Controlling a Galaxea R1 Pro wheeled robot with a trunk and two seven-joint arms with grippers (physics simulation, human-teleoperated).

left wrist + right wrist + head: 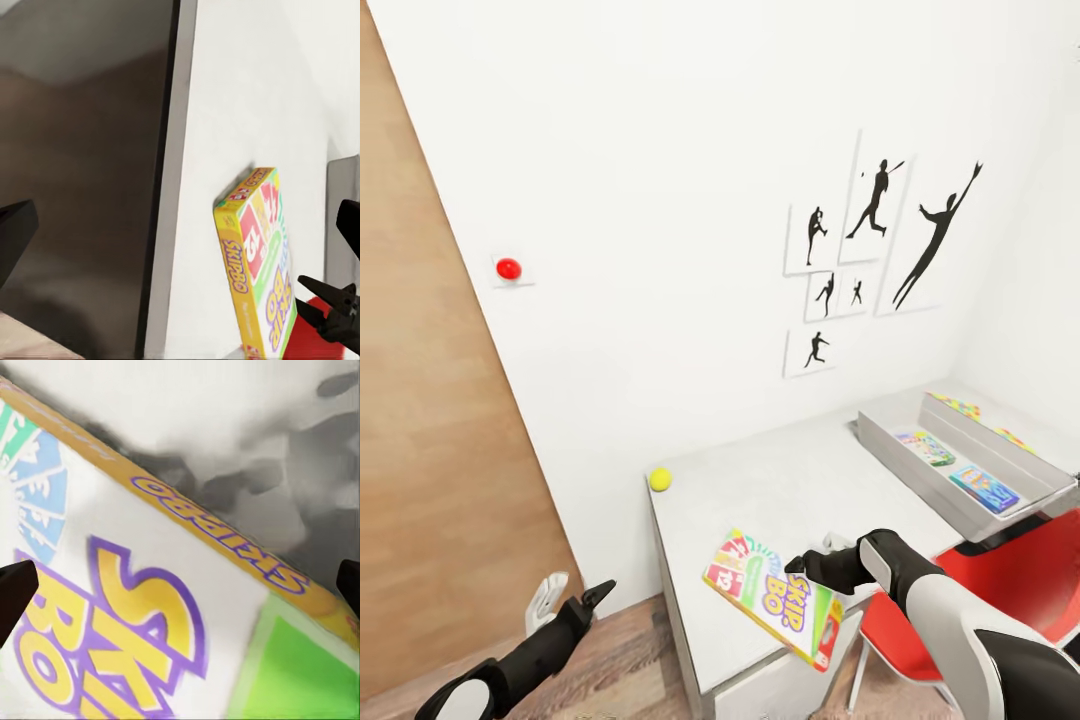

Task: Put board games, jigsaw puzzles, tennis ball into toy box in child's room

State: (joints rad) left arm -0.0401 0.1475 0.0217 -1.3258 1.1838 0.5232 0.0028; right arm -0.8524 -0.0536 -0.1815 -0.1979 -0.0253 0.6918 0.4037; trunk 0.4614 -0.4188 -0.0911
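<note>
The yellow-green-red Skip-Bo board game (775, 595) lies flat at the front edge of the table (790, 470), one corner hanging over it. My right gripper (817, 556) hovers just above the game, open, fingertips (15, 592) spread wide over the printed lid (150, 615). The left wrist view shows the Skip-Bo box (259, 255) from its side. The tennis ball (660, 479) rests at the table's far left corner by the wall. The grey toy box (890, 440) holds a white-green game (925, 447) and a blue game (984, 487). Two jigsaw puzzles (955, 403) lie behind it. My left gripper (570, 598) hangs open and empty off the table's left.
A red chair (1000, 580) stands at the table's front right, under my right arm. A wooden door (430, 450) fills the left side. The white wall carries a red button (508, 268) and black silhouette pictures (875, 250).
</note>
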